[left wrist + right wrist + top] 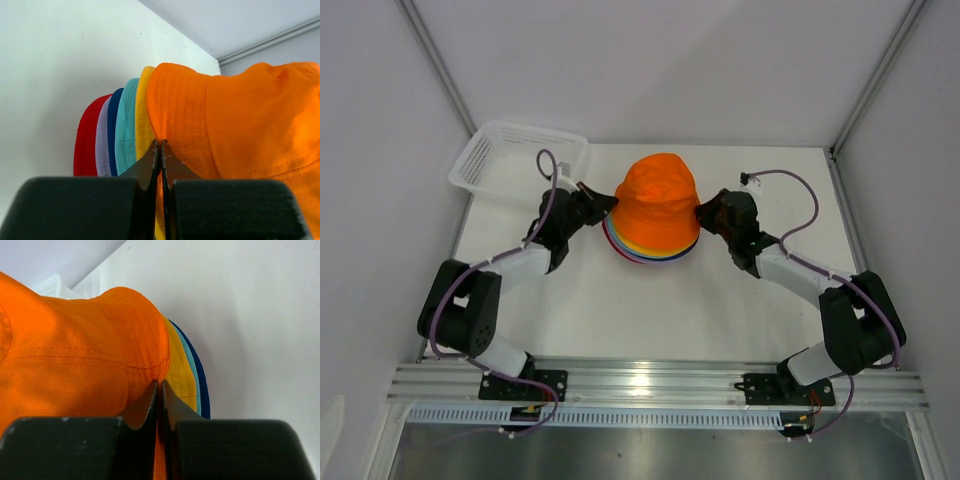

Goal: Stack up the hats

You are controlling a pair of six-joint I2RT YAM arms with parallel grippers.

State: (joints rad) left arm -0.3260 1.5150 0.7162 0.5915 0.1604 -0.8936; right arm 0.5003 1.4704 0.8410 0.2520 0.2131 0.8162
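The left gripper (160,146) had its jaws pressed together on a thin fold of the orange hat (235,130) at its brim, and a sliver of orange cloth showed between the fingers in the left wrist view. The right gripper (159,386) was likewise closed to a narrow slit on the opposite side of the same brim. Both pinches sat low, where the brim met the pile.

Judged from this, the step in hand was seating the orange hat as the 6th and top layer. To do it well, both arms should lower evenly so the crown settles squarely, then let go together. Releasing 1 side first would likely drag the soft brim and tilt the pile. Each pinch should take only orange cloth, since the yellow brim lay touching it.

The orange hat stood mid-table (720,310), crown up, round and faintly dented, with stitched rows on its floppy brim. Under it nested the yellow hat (144,115), teal hat (127,125), dark blue hat (114,130), lilac hat (103,145) and red hat (87,140), with only their brim edges showing. A white slatted basket (510,150) stood well apart at the far left corner.
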